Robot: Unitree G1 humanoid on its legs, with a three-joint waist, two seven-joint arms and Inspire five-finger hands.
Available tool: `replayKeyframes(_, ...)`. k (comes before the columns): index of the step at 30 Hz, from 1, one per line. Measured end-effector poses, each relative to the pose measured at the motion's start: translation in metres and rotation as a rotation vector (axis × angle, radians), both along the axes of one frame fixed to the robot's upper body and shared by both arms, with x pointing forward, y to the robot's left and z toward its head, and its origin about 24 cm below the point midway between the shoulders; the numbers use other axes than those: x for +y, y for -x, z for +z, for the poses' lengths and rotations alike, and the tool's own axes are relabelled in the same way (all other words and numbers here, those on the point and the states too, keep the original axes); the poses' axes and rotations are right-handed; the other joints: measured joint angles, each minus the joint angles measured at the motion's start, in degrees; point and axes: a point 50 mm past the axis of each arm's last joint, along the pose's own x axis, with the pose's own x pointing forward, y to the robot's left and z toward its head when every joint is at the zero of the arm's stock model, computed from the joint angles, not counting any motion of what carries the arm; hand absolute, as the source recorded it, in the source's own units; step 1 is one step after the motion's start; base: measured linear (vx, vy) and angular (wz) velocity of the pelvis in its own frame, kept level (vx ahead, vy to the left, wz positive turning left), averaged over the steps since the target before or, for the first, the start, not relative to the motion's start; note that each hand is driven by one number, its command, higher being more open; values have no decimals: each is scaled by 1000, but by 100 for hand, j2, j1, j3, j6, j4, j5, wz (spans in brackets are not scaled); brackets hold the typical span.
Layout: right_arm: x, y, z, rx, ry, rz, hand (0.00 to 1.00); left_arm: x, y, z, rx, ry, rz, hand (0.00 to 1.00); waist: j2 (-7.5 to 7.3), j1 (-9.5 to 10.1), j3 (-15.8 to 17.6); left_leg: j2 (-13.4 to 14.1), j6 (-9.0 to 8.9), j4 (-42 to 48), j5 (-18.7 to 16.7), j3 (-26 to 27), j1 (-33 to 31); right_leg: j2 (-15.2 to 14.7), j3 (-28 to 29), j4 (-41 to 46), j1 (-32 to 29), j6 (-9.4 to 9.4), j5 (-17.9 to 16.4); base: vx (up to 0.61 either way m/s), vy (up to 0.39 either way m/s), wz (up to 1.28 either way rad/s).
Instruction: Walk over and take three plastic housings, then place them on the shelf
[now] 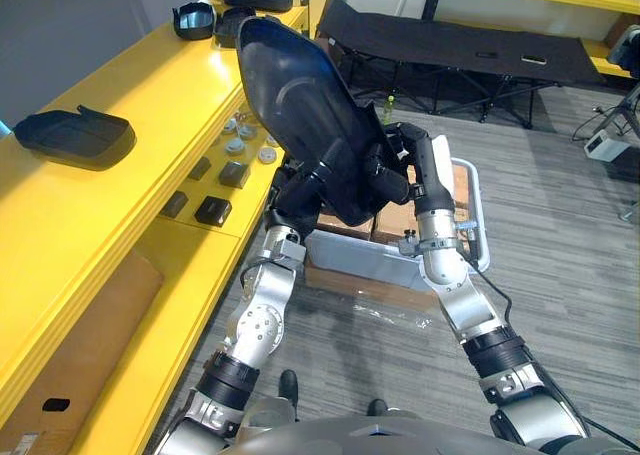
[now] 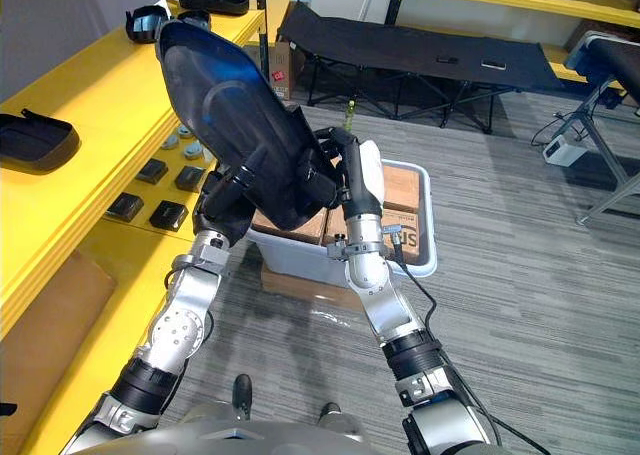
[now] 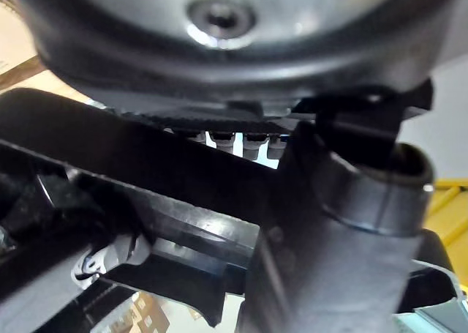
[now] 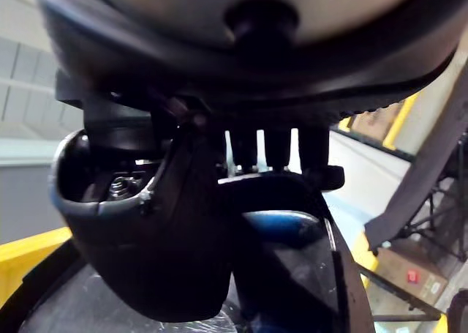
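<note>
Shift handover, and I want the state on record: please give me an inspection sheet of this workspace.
Surface: yellow shelf, top tier partly occupied.
Job's things: held housing, large and black, raised and tilted by the shelf's edge; second housing lying on the top tier; more black parts at the far end.
Clutter: small black blocks and grey round parts on the lower tier.
Hands: left hand open, right hand's fingers curled on the held housing.
Cables: floor cable by a white device.
Surroundings: white bin of cardboard boxes, black folding cot, grey carpet.
</note>
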Motion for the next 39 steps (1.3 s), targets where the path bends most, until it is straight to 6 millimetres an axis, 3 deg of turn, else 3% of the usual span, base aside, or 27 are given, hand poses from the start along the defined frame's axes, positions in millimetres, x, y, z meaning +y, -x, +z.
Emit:
replayKeyframes(3,0,1,1,-16,-6,6,0,0,0,0,-8,18,-15,100,-3,-2,-29,-1,0,0,0,-2,0,-2,-1,-3,1,0,0,0,0,0)
replayKeyframes(4,0,1,1,-20,-7,6,0,0,0,1,-12,17,-17,0,-3,-2,-50,-2,0,0,0,-3,0,-2,-1,-3,1,0,0,0,0,0)
replayKeyframes(11,0,1,2,-32,-20,0,0,-9,2,-1,-45,-83,-118,0,-4,5,-204,-4,7,-1,7,-4,5,-4,-2,-1,3,0,1,0,0,0)
replayKeyframes(19,18,9,9,-118,-60,91,0,3,-6,-9,24,-137,-6,0,29,-30,-314,0,-12,0,-7,8,24,-26,46,-20,-4,-8,-3,-2,2,-2)
replayKeyframes(30,25,11,10,-107,-147,119,0,-3,-4,-10,36,-133,-3,0,-28,-13,-349,-60,-12,4,-10,-4,3,-82,39,-23,-14,0,4,0,0,0)
replayKeyframes(31,26,11,10,-106,-148,120,100,-3,-4,-10,35,-132,-2,0,-30,-13,-350,-62,-11,4,-11,-4,2,-84,39,-24,-14,-1,4,0,0,0)
replayKeyframes(39,32,14,11,-103,-148,155,100,1,-4,-5,24,-153,64,0,-34,-11,-353,-68,-9,3,-12,-14,-10,-86,28,-46,-12,-25,-12,0,0,0)
